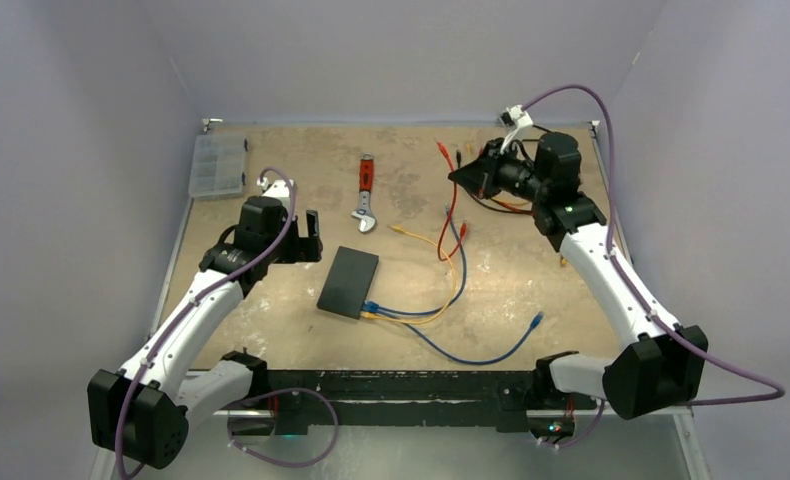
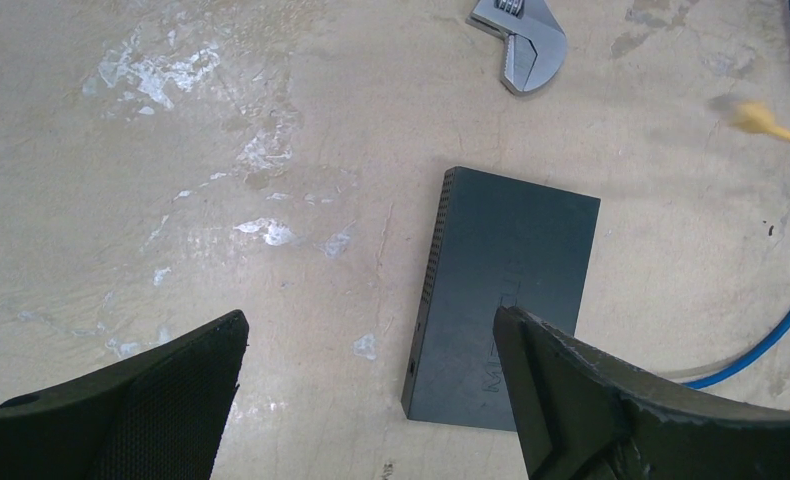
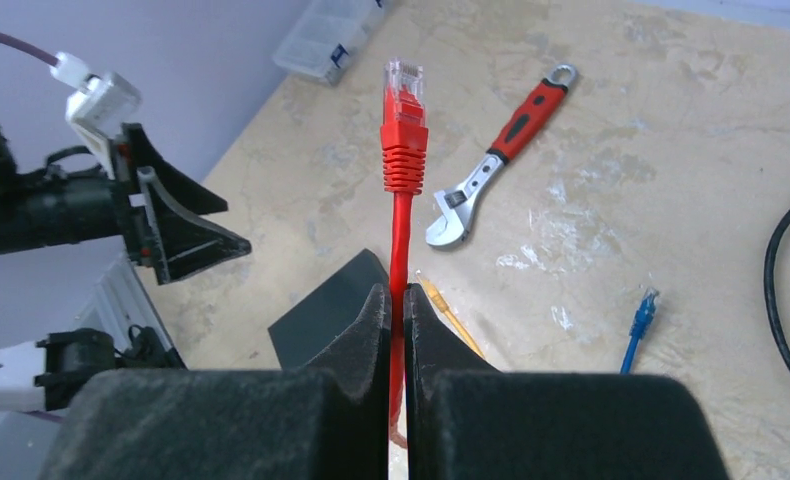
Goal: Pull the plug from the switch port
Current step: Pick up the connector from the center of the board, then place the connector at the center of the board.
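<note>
Your right gripper (image 3: 396, 300) is clamped on the red cable (image 3: 401, 230), its plug (image 3: 404, 110) free in the air. The switch (image 1: 349, 281) lies mid-table (blue and yellow leads (image 1: 391, 312) at its ports); your left gripper (image 2: 371, 328) gapes empty to the left of it. Extraction judged complete.

Robotics lab bench cell, scuffed tan table (image 1: 531, 270) enclosed by plain grey walls (image 1: 71, 150), wrench (image 1: 367, 192) and parts box (image 1: 218, 165) on table's far half

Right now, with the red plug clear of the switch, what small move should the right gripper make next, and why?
Probably lower and open the right gripper to lay the red cable down: its plug is free in the air, well away from the switch.
</note>
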